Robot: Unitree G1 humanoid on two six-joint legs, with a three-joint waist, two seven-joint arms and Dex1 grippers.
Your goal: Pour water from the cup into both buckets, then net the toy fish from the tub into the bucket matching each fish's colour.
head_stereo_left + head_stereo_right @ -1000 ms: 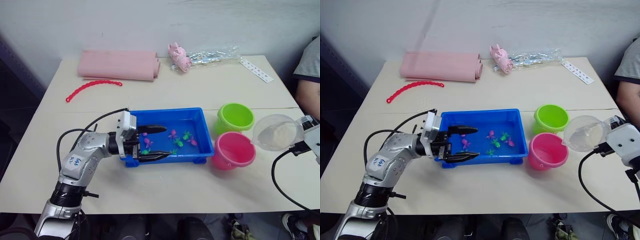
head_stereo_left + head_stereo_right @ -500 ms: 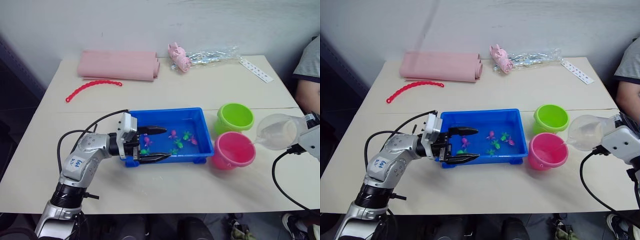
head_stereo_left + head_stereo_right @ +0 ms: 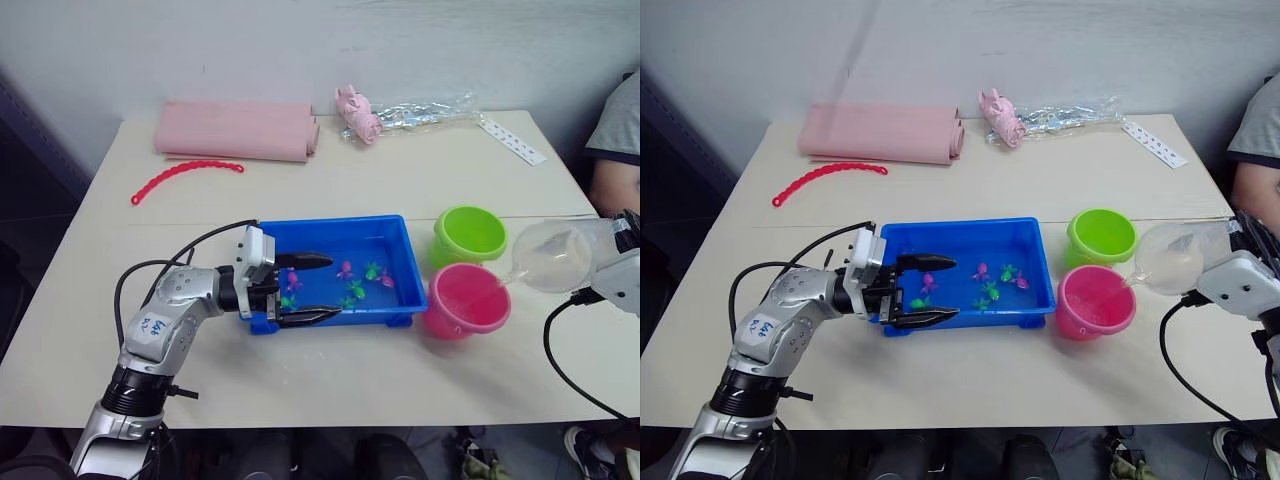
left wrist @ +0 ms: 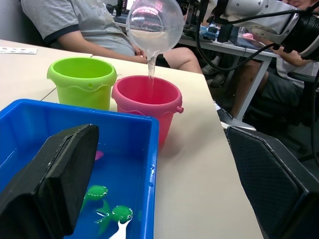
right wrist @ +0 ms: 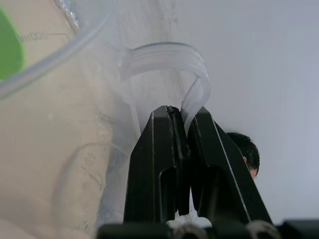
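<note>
A: Risk noted: the thin stream fell from the clear frosted plastic measuring cup (image 3: 556,256) into the hot pink round pail (image 3: 467,300), landing near the rim on the gripper's side. Any wobble or further tilt would likely have spilled water onto the beige table (image 3: 420,190).

B: And the grip?

A: The right gripper (image 5: 183,130) was clamped tight on the cup's thin handle, a narrow hold that looked liable to twist. The lime green pail (image 3: 471,233) stood just beyond the pink one.

B: The other arm?

A: The left gripper (image 3: 306,288) was spread wide and held nothing, straddling the near wall of the shallow bright blue plastic tub (image 3: 400,250), with the tiny pink and green toy fish (image 3: 358,286) ahead of its fingers.
</note>
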